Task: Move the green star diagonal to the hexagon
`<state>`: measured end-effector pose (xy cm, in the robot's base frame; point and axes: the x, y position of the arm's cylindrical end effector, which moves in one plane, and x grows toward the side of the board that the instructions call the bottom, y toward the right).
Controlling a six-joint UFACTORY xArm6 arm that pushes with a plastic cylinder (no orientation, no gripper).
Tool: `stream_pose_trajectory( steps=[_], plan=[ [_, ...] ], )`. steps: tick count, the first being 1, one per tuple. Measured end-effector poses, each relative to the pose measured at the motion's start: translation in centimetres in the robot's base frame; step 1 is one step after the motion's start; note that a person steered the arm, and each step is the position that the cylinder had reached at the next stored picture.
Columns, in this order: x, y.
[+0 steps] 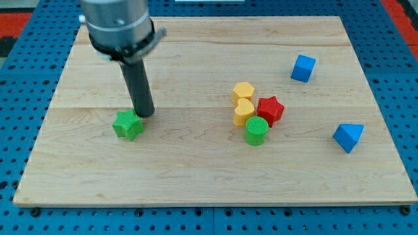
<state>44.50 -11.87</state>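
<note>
The green star (127,125) lies on the wooden board (196,183) at the view's left of centre. My tip (145,115) stands just to the upper right of the star, touching or nearly touching its edge. The yellow hexagon (243,92) sits right of centre at the top of a tight cluster, far to the right of the star.
Below the hexagon sit a yellow heart (243,111), a red star (270,109) and a green cylinder (256,131), all touching. A blue cube (303,68) lies at the upper right and a blue triangular block (348,137) at the right.
</note>
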Motion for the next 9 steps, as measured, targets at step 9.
stream_pose_trajectory(
  steps=[9],
  plan=[
    [-6.0, -3.1]
  ],
)
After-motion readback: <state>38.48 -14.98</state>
